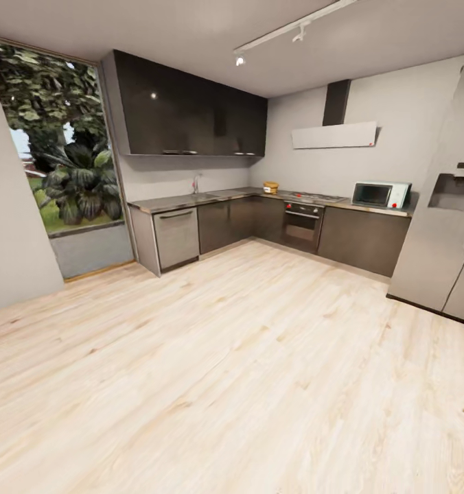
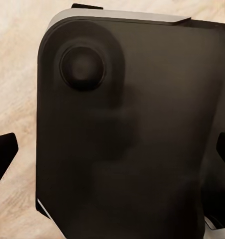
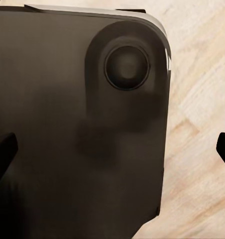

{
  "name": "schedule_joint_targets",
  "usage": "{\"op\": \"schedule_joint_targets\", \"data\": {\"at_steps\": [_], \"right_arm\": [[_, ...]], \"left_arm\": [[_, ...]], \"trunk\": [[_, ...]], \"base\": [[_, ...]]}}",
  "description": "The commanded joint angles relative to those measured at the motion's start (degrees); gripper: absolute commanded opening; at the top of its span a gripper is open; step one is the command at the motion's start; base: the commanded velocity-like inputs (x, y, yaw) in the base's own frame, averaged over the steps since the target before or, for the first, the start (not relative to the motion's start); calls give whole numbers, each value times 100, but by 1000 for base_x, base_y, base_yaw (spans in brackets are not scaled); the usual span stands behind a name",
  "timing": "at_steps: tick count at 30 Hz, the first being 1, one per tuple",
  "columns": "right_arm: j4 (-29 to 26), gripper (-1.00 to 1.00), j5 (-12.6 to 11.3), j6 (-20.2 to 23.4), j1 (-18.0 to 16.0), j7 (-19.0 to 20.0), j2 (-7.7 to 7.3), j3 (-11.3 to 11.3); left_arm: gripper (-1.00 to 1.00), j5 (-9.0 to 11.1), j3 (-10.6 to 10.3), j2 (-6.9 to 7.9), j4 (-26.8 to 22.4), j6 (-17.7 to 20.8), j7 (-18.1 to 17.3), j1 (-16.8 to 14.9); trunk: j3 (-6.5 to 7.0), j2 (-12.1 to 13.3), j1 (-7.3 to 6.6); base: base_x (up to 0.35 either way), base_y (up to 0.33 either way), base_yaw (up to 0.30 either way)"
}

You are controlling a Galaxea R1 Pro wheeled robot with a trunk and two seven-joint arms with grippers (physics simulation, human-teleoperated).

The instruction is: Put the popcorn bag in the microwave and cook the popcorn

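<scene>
Well apart, popcorn bag (image 1: 270, 187) (gripper fingers (image 2: 3, 155))

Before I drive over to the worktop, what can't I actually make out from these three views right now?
- Popcorn bag, head view: too small and far to read its label or see any popcorn.
- Microwave, head view: its knobs are too small to tell apart, and nothing shows through the dark door.
- Fridge, head view: cut off by the picture's right edge.
- Both wrist views: the robot's dark base hides most of the floor.
</scene>
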Motion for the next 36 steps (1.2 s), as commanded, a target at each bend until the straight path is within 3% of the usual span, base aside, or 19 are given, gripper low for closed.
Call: {"op": "schedule_joint_targets", "data": {"at_steps": [1, 15, 20, 36], "right_arm": [[1, 100, 0, -21, -1, -1, 2, 0], [1, 100, 0, -15, -1, 11, 3, 0], [1, 100, 5, -10, -1, 11, -1, 13], [1, 100, 8, 29, -1, -1, 1, 35]], "left_arm": [[100, 36, 33, -4, -2, -6, 5, -1], [100, 30, 38, -6, -4, -6, 5, -1], [100, 31, 35, -6, -1, -2, 5, -1], [100, 36, 28, -6, -1, 3, 5, -1]], "trunk": [[-4, -2, 0], [-4, -2, 0], [-4, -2, 0], [-4, -2, 0]], "base": [[0, 0, -250], [20, 0, -250], [285, 0, -197], [322, 0, -7]]}}
